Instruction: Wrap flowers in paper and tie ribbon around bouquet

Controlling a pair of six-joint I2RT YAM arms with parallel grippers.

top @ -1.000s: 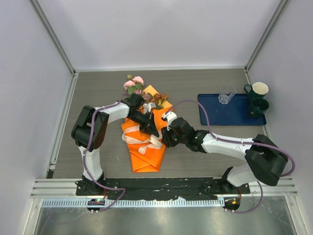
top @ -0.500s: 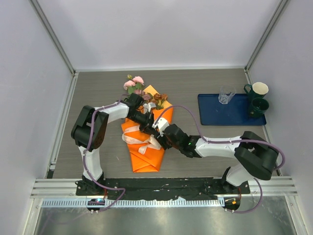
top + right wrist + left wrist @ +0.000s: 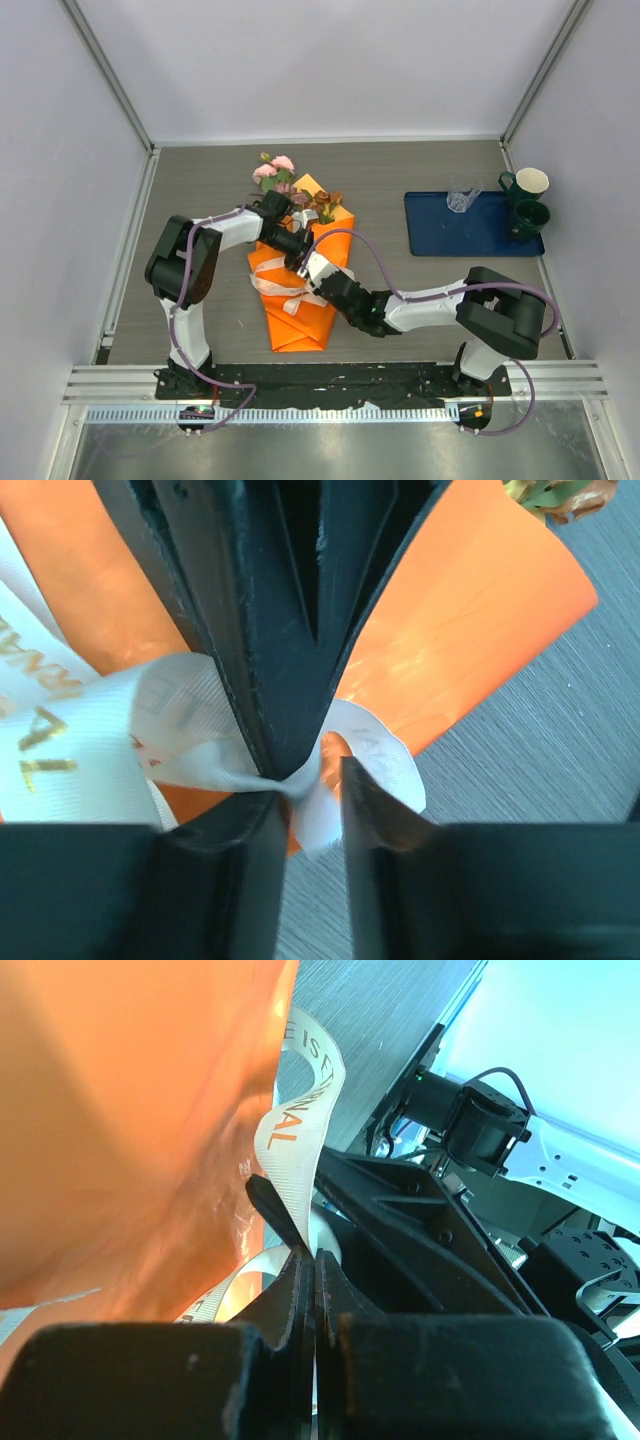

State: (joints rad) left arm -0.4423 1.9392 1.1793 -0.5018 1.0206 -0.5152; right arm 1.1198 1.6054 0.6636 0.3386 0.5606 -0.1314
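Logging the bouquet (image 3: 300,305): it lies on the table (image 3: 420,170) left of centre, cone tip toward the near edge. The flowers (image 3: 275,170) stick out toward the far edge. The paper (image 3: 293,322) is folded shut around the stems.

The ribbon (image 3: 272,284) crosses the middle of the cone in loose loops, with gold lettering on it.

Left gripper (image 3: 297,262): we see it over the cone, just beyond the ribbon. In its wrist view the jaws are pressed together, with a strand of ribbon (image 3: 300,1120) pinched between the tips (image 3: 312,1260).

Right gripper (image 3: 308,274): it meets the left one tip to tip over the cone. In its wrist view the jaws (image 3: 315,805) stand a little apart and a fold of ribbon (image 3: 90,740) fills the gap. We read that as the jaws still closing on the ribbon, right below the left fingers (image 3: 250,630).

On the right side of the table we note a blue tray (image 3: 480,240) holding a clear glass (image 3: 462,193) and two mugs (image 3: 528,182).
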